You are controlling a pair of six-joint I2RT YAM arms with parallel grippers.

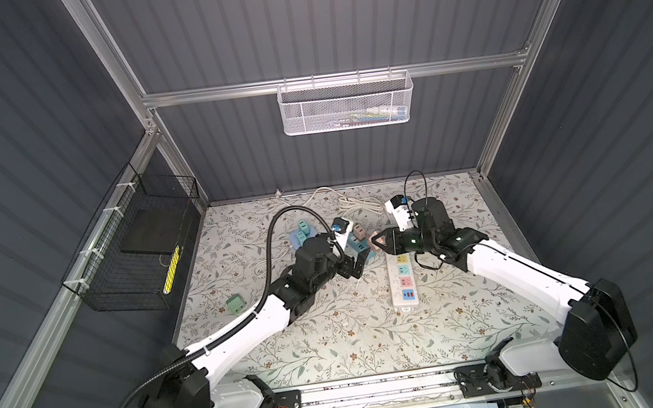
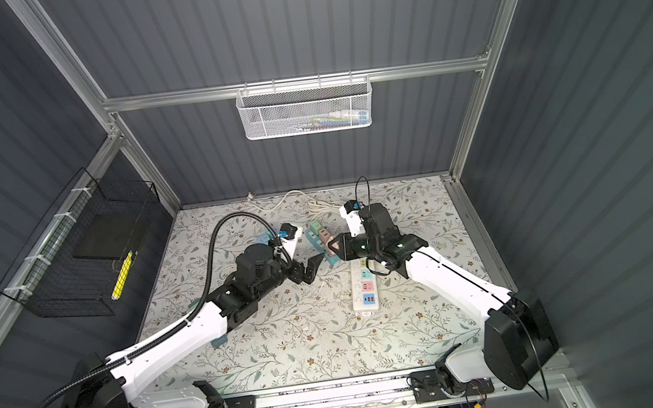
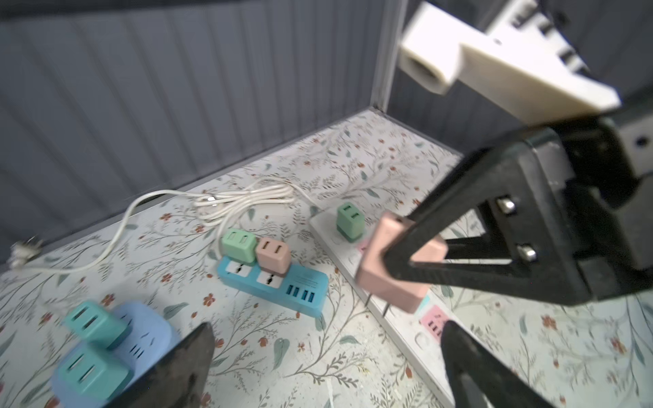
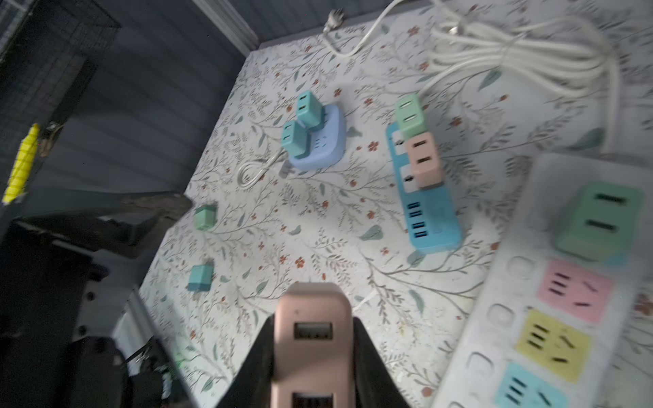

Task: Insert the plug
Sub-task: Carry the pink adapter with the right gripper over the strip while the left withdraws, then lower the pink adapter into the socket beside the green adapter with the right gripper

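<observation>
R gripper (image 1: 379, 241) clamps pink plug (image 1: 374, 242) just over far end of white power strip (image 1: 403, 288). L gripper (image 1: 359, 263) close beside it. Green plug (image 1: 235, 304) lies alone, well off to the L.

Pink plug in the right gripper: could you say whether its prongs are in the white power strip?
No; the left wrist view shows the pink plug with both prongs bare, outside the white power strip.

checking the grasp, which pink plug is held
The pink plug in the right gripper, off the table; the other pink one sits in the blue power strip.
</observation>
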